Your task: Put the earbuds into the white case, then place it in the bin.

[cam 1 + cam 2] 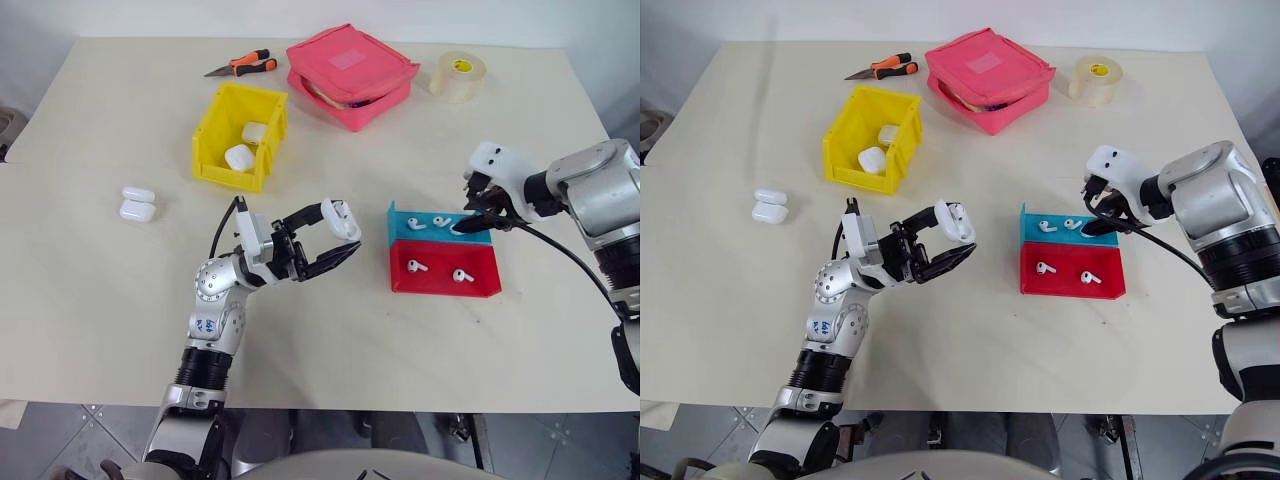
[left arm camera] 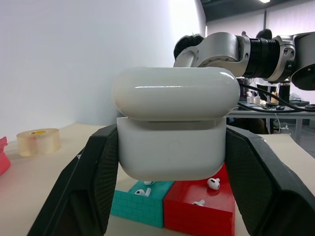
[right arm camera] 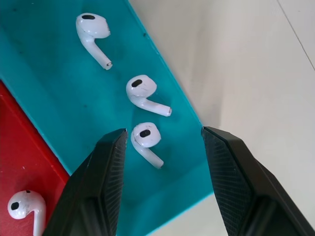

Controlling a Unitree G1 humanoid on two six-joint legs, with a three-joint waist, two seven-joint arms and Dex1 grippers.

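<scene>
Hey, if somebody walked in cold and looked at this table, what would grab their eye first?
Probably the left gripper near the table's middle, holding up a white case with its lid ajar. Next, the right gripper, open over the blue tray, straddling one of the earbuds. Behind them, the yellow bin already holds two cases.

Lab or office workroom: cream worktable [image 1: 100,330], plain white wall [image 2: 74,59], desks with equipment [image 2: 275,101] behind, grey tiled floor [image 1: 60,440].
</scene>
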